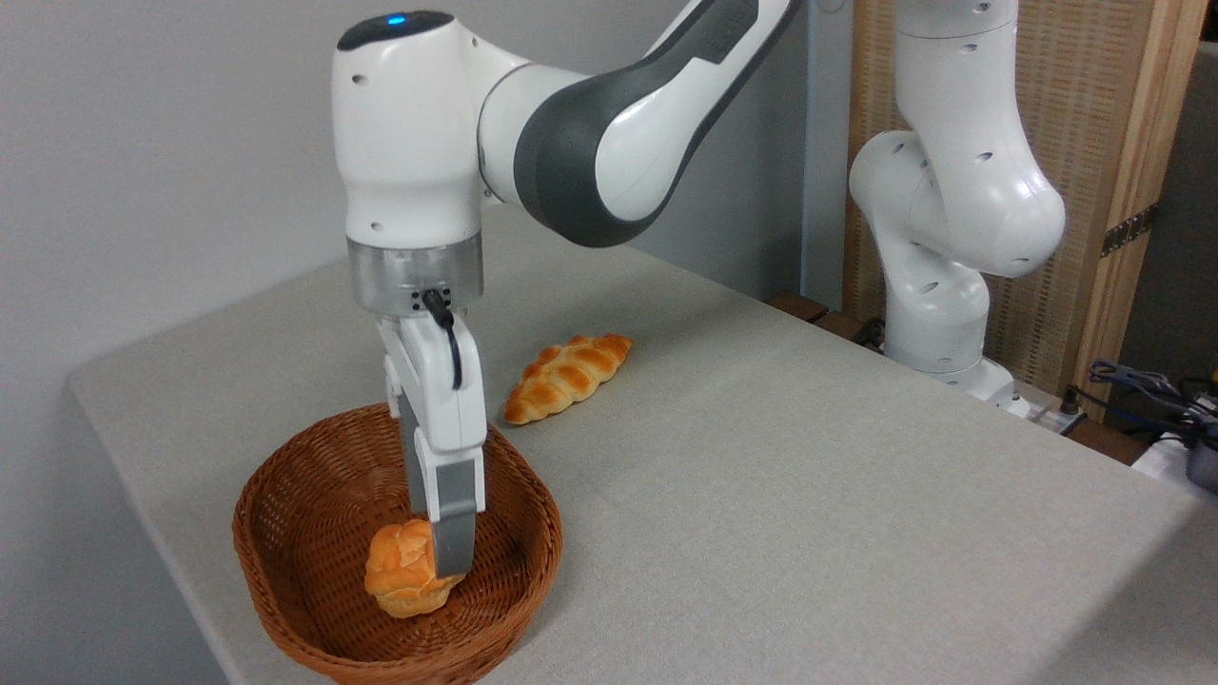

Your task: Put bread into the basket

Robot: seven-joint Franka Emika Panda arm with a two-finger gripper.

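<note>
A grey cloth-covered surface (761, 495) is filling the frame's middle, with a pale wall behind and a wicker screen (1094, 143) at upper right. The claw (442, 561) is reaching down into the basket (285, 533) at lower left, its fingers wide open at the bread (400, 571). A braided loaf (567, 377) is lying behind on the surface.

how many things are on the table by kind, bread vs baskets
bread: 2, the small round bun inside the basket, at the tool, and the long braided loaf lying on the table behind the basket
baskets: 1, the brown wicker basket
total: 3
</note>
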